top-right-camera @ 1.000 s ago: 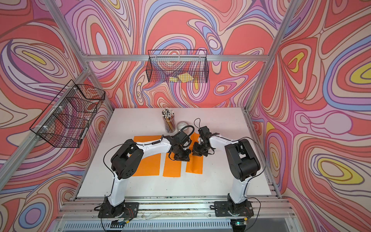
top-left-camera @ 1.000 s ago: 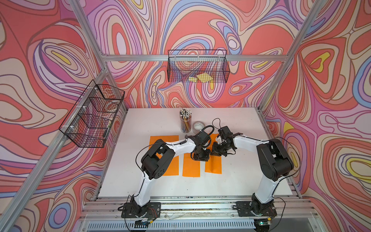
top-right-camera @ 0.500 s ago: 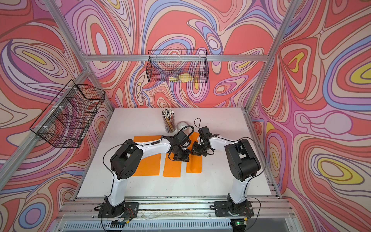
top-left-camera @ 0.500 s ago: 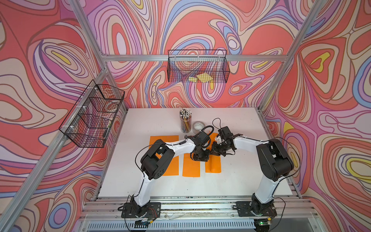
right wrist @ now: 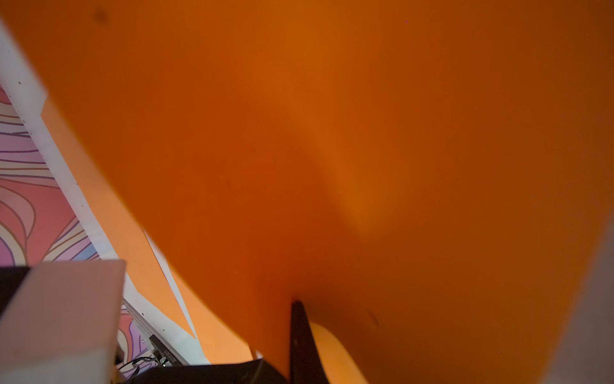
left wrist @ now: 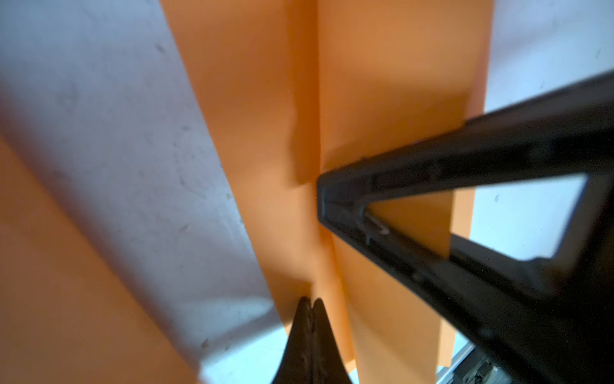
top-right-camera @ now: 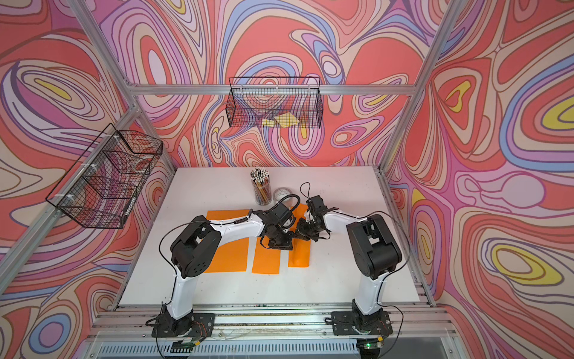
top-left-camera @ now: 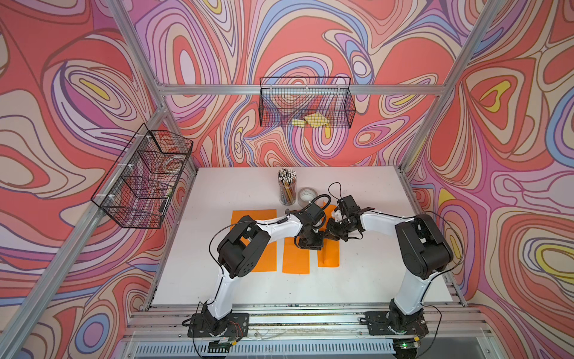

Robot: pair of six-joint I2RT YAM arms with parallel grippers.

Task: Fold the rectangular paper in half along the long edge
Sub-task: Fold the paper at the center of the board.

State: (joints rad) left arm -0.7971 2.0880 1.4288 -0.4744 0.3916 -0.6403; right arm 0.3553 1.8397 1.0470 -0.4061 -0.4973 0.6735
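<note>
The step in hand, as I judge it, is to lay the flap down and make the crease sharp.

The left gripper (left wrist: pixel 309 304) is closed tip to tip, with nothing that I can see between the jaws. Its tip stands on the paper (top-left-camera: pixel 328 258) near the 9 o'clock long edge, like a weight. It should press firmly, so that the sheet does not slide on the table (top-left-camera: pixel 372 279).

At its 3 o'clock side is the right gripper (left wrist: pixel 329 199), also closed. In the right wrist view the orange flap rises before the camera and runs down to one finger (right wrist: pixel 299 332). The other finger is hidden behind the paper, so I judge that this gripper pinches the flap. It should bring the free long edge exactly onto the other long edge and match the corners before it flattens anything. Then it can press from the middle toward 12 and toward 6 o'clock.

The paper lies a little toward 3 o'clock from the table centre, and its long edges run from 12 to 6 o'clock. It is the last of three orange pieces: at 9 o'clock a wide sheet (top-left-camera: pixel 257 217), then a narrow strip (top-left-camera: pixel 295 261), then this one. It is thin and matte. Near its 9 o'clock edge a soft ridge shows, so it is not yet flat.
</note>
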